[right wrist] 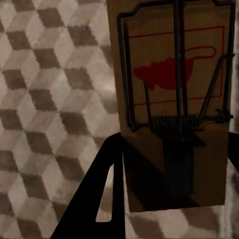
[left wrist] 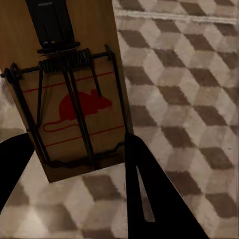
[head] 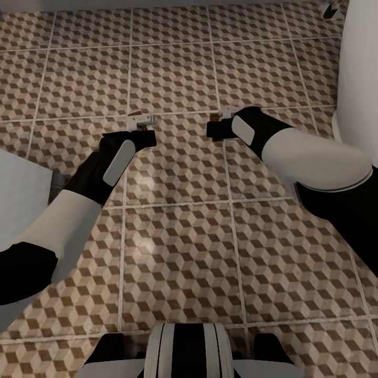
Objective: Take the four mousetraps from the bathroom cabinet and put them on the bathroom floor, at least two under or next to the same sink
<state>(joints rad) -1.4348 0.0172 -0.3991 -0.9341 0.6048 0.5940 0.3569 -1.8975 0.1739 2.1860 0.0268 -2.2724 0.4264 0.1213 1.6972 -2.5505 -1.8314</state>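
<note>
**Two mousetraps held over the bathroom tiles, one in each gripper**

Nearest in the head view is the robot's own base point(head: 186, 349), at the bottom edge of the picture, standing on the bathroom floor point(head: 178, 252) of cube-patterned tiles with pale grout lines. Both arms reach forward from there over the floor.

The left gripper point(head: 140, 137) is clenched on a mousetrap point(head: 140, 120), whose pale edge juts out past the fingertips. In the left wrist view the trap point(left wrist: 74, 99) sits between the two dark fingers point(left wrist: 149, 194): a tan wooden board with a red mouse printed on it, a coiled wire spring and a dark wire bar across it, the tiles behind.

The right gripper point(head: 216, 128) likewise grasps a second mousetrap point(head: 227, 113), and the right wrist view shows that board point(right wrist: 172, 89) pinched at its sides by the finger point(right wrist: 107, 199) and its partner.

Farther off, at the right edge of the head view, stands a tall white fixture point(head: 359, 68); I cannot tell what it is. A small dark object point(head: 331, 9) lies near the top right corner, too small to name.

The traps look light, stiff and flat, so a grip across the board's long edges, clear of the spring and wire, seems the safest hold. The wire parts could probably snag or snap if pressed. Smooth wood may slip in a loose pinch.
</note>
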